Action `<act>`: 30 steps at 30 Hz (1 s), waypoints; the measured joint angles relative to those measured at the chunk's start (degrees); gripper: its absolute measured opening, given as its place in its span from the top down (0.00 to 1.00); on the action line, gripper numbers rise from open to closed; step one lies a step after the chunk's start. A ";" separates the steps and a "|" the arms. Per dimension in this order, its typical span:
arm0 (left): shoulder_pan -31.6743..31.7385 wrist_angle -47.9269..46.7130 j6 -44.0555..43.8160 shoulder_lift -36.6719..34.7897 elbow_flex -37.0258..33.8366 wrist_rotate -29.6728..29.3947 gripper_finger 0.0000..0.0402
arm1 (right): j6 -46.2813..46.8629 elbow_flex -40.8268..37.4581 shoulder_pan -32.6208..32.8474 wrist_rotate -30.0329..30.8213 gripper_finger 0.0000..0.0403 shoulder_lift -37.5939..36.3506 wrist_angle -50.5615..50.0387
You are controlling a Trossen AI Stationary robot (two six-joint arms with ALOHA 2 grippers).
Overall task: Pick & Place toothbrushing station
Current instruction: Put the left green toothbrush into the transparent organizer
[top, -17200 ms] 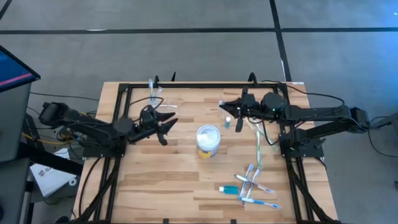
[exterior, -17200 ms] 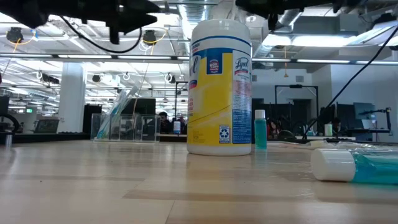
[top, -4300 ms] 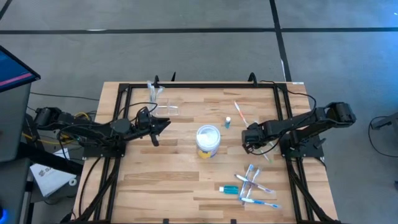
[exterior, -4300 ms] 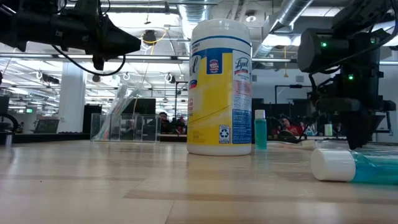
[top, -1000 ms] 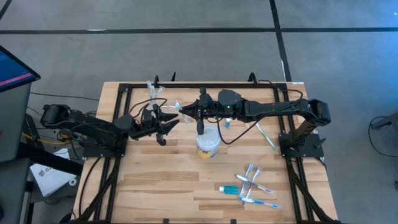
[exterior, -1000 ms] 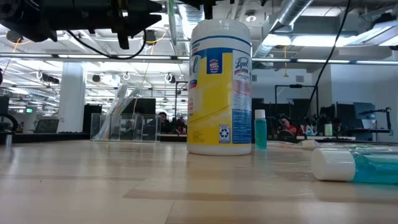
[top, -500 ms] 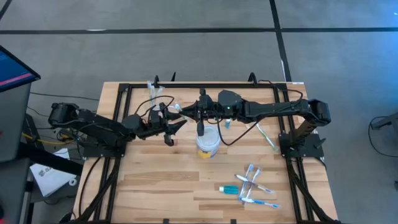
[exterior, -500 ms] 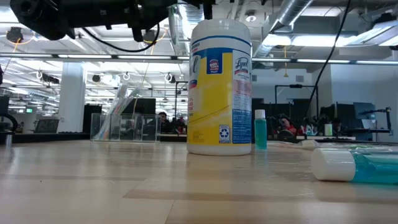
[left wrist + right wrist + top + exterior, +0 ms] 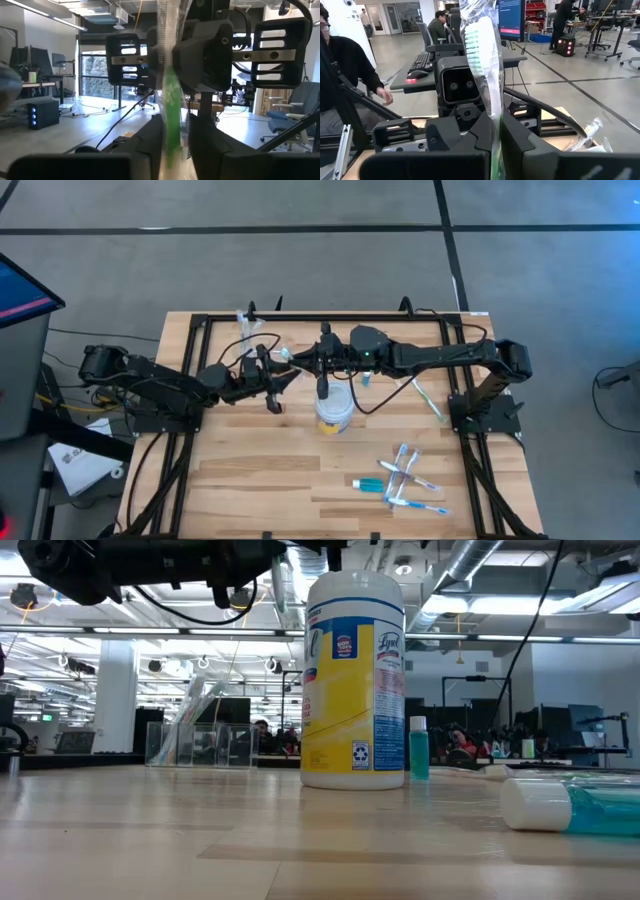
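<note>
1. Clearly the right gripper [image 9: 300,361] is clamped on a wrapped toothbrush [image 9: 485,65], meeting the left gripper [image 9: 277,380], which is closing on it.
2. Behind the left gripper stands the toothbrushing station [image 9: 200,743] (light, rigid, slippery-looking plastic); grip a cup wall.

High view: overhead, straight down, whole table [image 9: 250,480] and both arms. Low view: tabletop height, level, close in front of the yellow tub [image 9: 353,680]; tub [image 9: 334,406] shared with overhead. Wrist views: face each other closely, both showing the wrapped toothbrush [image 9: 482,60].
</note>
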 joint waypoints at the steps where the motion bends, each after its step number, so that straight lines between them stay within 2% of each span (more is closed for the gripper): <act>1: 0.00 -0.02 -0.01 0.00 0.00 -0.19 0.86 | 0.00 0.00 0.01 -0.02 0.98 -0.02 -0.20; 6: 0.00 -0.13 -0.02 0.00 0.00 -0.13 0.96 | 0.00 0.00 -0.02 -0.16 0.98 -0.04 -0.60; 13: 0.00 -0.18 -0.45 -0.02 0.00 -0.23 0.96 | -0.95 0.00 -0.04 -0.91 0.90 -0.04 -1.01; 21: -0.26 -1.51 -0.46 -0.20 -0.02 -3.93 0.97 | -3.06 -0.04 -0.48 -2.40 0.84 -0.36 -2.80; 30: -1.33 -13.57 -0.63 -10.86 -3.54 -17.00 0.97 | -3.63 -0.04 -1.70 -3.12 0.83 -1.84 -4.92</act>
